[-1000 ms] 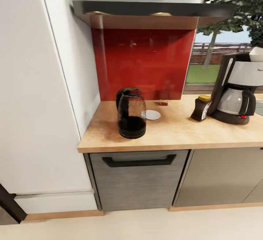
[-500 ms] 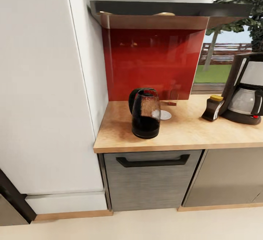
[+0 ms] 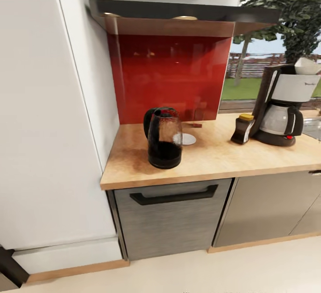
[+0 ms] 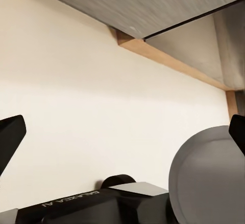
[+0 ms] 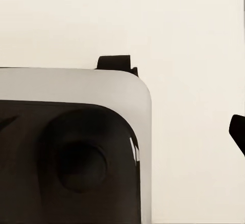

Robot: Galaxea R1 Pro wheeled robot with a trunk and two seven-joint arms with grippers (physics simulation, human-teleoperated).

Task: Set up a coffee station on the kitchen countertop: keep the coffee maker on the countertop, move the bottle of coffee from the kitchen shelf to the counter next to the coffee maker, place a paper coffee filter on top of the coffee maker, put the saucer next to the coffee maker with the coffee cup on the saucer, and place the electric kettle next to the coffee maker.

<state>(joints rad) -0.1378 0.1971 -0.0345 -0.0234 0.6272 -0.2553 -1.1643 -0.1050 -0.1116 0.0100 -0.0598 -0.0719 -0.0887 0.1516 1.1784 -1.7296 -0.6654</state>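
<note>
Both tools are hanging low over the pale floor point(image 4: 92, 96), and I am seeing them through the wrist cameras. Left tool point(image 4: 122, 142): two dark fingertips are sitting at opposite edges of the frame, spread wide apart, holding nothing. Right tool: one dark fingertip point(image 5: 237, 132) is showing at the frame edge, so I cannot tell whether it is apart or together. Mirrored lettering on the robot's body point(image 4: 76, 201) is showing in the left wrist view, too blurred to read.

From the head camera, I am looking at the counter point(image 3: 214, 157). Near its left end the electric kettle point(image 3: 164, 138) is standing upright, with the saucer point(image 3: 186, 139) just behind it. Toward the right, the bottle of coffee point(image 3: 243, 128) is standing just beside the coffee maker point(image 3: 283, 106), and something white is resting on top of the machine. Faint grey print on the machine's white front is unreadable. Bare counter is lying between kettle and bottle. The kitchen shelf point(image 3: 178, 13) is hanging above.
</note>
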